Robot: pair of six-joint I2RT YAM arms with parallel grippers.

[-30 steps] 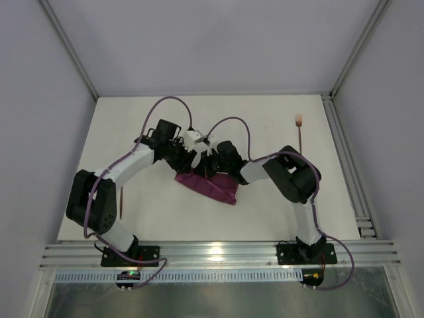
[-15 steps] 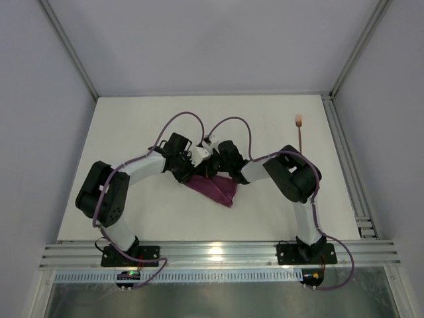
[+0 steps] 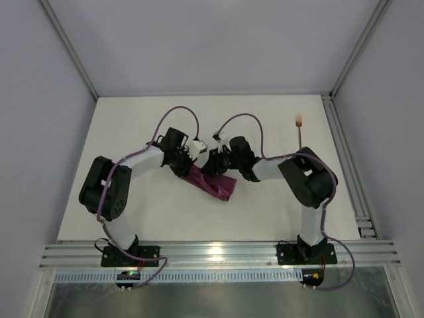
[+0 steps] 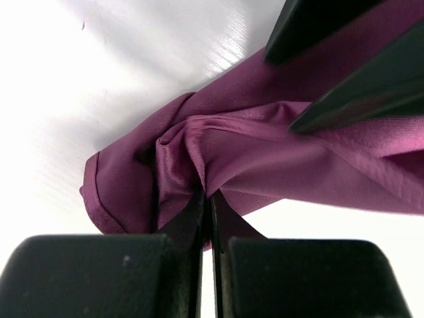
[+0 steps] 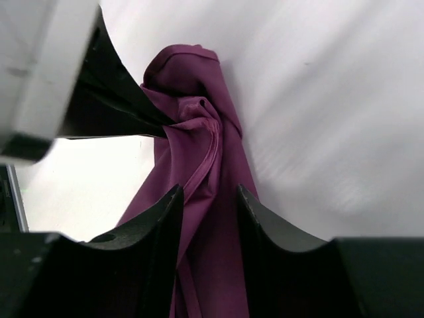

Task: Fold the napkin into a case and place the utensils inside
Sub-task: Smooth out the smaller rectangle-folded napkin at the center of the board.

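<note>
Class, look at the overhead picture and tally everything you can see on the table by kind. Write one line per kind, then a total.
Napkin: 1
Fork: 1
Arms: 2, left arm and right arm
Total: 4

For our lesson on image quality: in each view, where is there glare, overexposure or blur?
Top external: glare on the rail. Left wrist: table washed out white, napkin crisp with sheen. Right wrist: the left gripper is out of focus at upper left.
</note>
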